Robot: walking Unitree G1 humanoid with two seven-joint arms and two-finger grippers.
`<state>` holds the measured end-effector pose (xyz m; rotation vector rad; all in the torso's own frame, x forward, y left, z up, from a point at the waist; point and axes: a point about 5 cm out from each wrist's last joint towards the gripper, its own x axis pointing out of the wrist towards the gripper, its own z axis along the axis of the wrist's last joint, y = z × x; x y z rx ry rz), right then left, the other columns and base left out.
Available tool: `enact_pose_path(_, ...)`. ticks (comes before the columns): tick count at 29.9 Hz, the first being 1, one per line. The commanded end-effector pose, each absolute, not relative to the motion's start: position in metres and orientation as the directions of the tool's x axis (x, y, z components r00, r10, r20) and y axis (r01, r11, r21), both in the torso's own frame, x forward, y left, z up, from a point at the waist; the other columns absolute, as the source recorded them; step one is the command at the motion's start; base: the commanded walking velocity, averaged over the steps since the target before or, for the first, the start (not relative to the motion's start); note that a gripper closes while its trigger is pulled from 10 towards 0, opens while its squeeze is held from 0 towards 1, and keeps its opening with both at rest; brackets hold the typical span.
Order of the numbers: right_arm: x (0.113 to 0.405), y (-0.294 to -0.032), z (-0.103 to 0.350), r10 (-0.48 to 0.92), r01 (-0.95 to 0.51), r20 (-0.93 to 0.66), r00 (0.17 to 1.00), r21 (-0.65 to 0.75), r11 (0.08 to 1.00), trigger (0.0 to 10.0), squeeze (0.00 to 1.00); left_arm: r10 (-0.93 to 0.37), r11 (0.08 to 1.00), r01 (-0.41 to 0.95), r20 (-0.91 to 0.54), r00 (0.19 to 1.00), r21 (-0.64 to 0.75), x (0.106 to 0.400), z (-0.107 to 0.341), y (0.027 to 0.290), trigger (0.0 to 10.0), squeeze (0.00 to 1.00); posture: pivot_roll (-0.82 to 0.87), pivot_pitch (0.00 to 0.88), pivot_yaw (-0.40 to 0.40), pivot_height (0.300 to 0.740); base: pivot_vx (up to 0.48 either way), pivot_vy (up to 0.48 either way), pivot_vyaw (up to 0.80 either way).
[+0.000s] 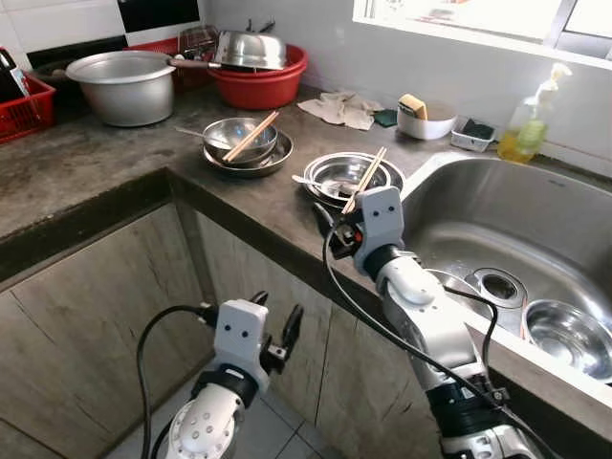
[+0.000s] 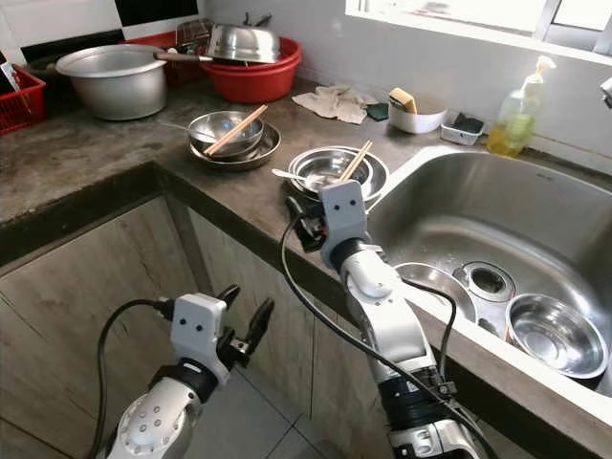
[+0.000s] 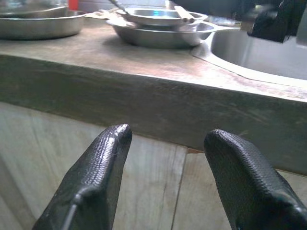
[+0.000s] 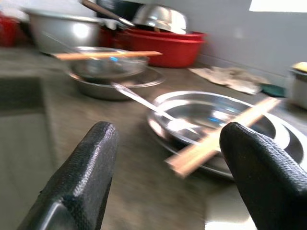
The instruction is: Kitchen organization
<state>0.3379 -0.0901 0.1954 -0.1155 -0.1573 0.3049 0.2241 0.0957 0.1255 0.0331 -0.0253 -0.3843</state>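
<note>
A stack of steel bowls (image 1: 337, 178) sits on the dark counter beside the sink, with a pair of chopsticks (image 4: 225, 136) and a spoon (image 4: 148, 103) lying across it. My right gripper (image 1: 332, 228) hovers open just in front of that stack, at the counter's front edge, its fingers (image 4: 81, 177) pointing at the chopsticks' near end. A second bowl stack (image 1: 244, 145) with chopsticks stands further left. My left gripper (image 1: 277, 312) hangs open below the counter edge (image 3: 144, 91), in front of the cabinet door, holding nothing.
At the back stand a large aluminium pot (image 1: 124, 86), a red basin (image 1: 260, 84) holding steel ware, a red basket (image 1: 19, 103), a cloth (image 1: 339, 105), a white bowl (image 1: 426, 121) with a sponge and a soap bottle (image 1: 531, 124). The sink (image 1: 516, 220) holds steel bowls (image 1: 569, 337).
</note>
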Motion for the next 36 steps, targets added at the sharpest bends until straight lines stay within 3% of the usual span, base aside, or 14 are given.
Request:
enact_pose_path(1, 0.342, -0.09, 0.204, 0.287, -0.26, 0.177, 0.942, -0.159, 0.952, 10.0, 0.0, -0.374, 0.927, 0.373, 0.034, 0.927, 0.036, 0.222, 0.13, 0.095, 10.0, 0.0, 0.1, 0.06, -0.068, 0.74, 0.0, 0.0, 0.0)
enact_pose_path(4, 0.344, -0.089, 0.206, 0.287, -0.256, 0.189, 0.939, -0.172, 0.951, 10.0, 0.01, -0.373, 0.927, 0.372, 0.035, 0.927, 0.035, 0.222, 0.13, 0.095, 10.0, 0.0, 0.1, 0.064, -0.07, 0.74, 0.0, 0.0, 0.0)
enact_pose_path(5, 0.344, -0.088, 0.207, 0.291, -0.261, 0.191, 0.937, -0.167, 0.951, 10.0, 1.0, -0.373, 0.928, 0.372, 0.038, 0.927, 0.033, 0.222, 0.131, 0.095, 10.0, 0.0, 0.1, 0.07, -0.07, 0.74, 0.0, 0.0, 0.0)
enact_pose_path(12, 0.351, -0.084, 0.197, 0.291, -0.259, 0.165, 0.942, -0.193, 0.946, 10.0, 1.0, -0.408, 0.913, 0.409, 0.078, 0.91, 0.004, 0.22, 0.136, 0.09, 10.0, 0.0, 0.1, 0.083, -0.069, 0.74, 0.0, 0.0, 0.0)
enact_pose_path(13, 0.352, -0.083, 0.196, 0.286, -0.253, 0.161, 0.944, -0.199, 0.947, 10.0, 0.22, -0.411, 0.911, 0.412, 0.083, 0.908, 0.001, 0.22, 0.137, 0.089, 10.0, 0.0, 0.09, 0.088, -0.073, 0.74, 0.0, 0.0, 0.0)
enact_pose_path(14, 0.354, -0.082, 0.194, 0.28, -0.245, 0.159, 0.947, -0.21, 0.947, 10.0, 0.0, -0.413, 0.91, 0.415, 0.086, 0.907, -0.001, 0.22, 0.139, 0.089, 10.0, 0.0, 0.1, 0.096, -0.076, 0.74, 0.0, 0.0, 0.0)
enact_pose_path(23, 0.36, -0.07, 0.194, 0.292, -0.24, 0.175, 0.94, -0.267, 0.933, 10.0, 0.0, -0.421, 0.906, 0.423, 0.088, 0.903, 0.0, 0.219, 0.14, 0.086, 10.0, 0.0, 0.1, 0.108, -0.077, 0.74, 0.0, 0.0, 0.0)
enact_pose_path(36, 0.371, -0.061, 0.19, 0.192, -0.146, 0.163, 0.968, -0.258, 0.955, 10.0, 0.0, -0.42, 0.907, 0.421, 0.084, 0.904, -0.004, 0.218, 0.14, 0.084, 10.0, 0.0, 0.1, 0.115, -0.085, 0.74, 0.0, 0.0, 0.0)
